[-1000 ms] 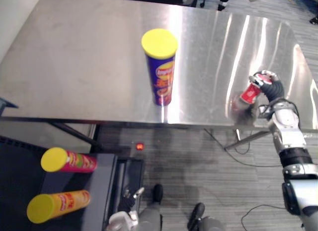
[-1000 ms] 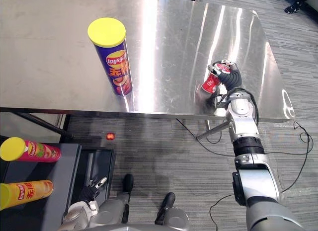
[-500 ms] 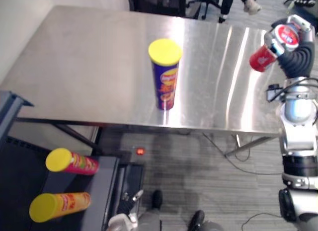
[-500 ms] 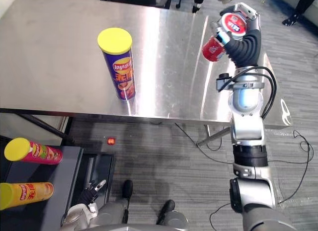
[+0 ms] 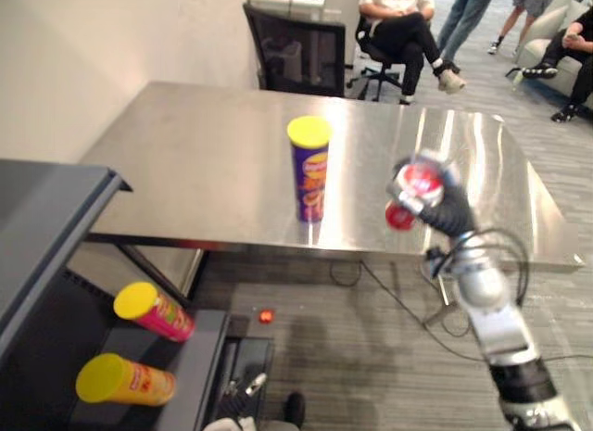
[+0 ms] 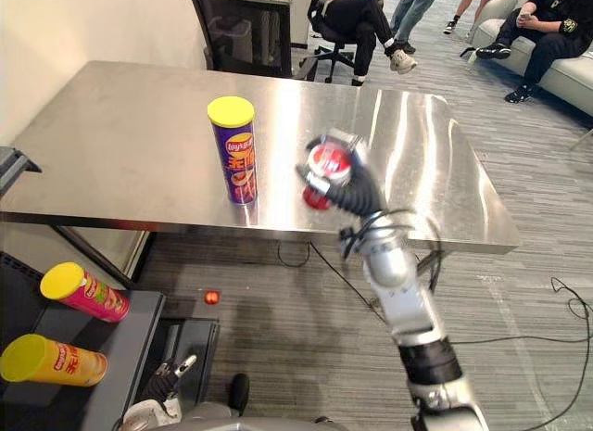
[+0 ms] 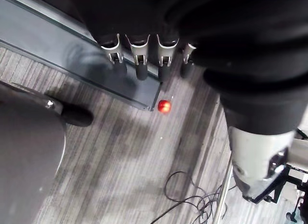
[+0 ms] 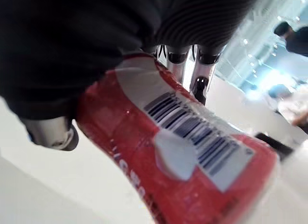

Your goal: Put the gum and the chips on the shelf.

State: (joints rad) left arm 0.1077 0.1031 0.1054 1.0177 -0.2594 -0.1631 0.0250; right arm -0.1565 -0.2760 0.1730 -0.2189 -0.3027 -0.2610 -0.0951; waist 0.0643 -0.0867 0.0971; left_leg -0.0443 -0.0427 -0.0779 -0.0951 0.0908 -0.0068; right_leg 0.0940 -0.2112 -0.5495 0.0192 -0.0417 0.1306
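Note:
A red gum bottle (image 5: 414, 185) with a barcode label (image 8: 192, 132) is held in the air over the table's front edge, with my right hand (image 6: 357, 185) shut round it. A purple chips can (image 5: 309, 171) with a yellow lid stands upright on the steel table (image 5: 185, 171), a short way to the left of the gum. My left hand (image 7: 139, 60) hangs low by the dark shelf (image 5: 56, 199), fingers relaxed and holding nothing.
A pink can (image 5: 153, 310) and an orange can (image 5: 125, 380), both yellow-lidded, stand on the shelf's lower board (image 5: 199, 357). A black chair (image 5: 296, 56) stands behind the table, and people sit further back. A small red ball (image 7: 164, 106) lies on the floor.
The right hand has lifted the gum bottle off the table and swung it left toward the chips can. The camera has tilted up, showing more of the room.

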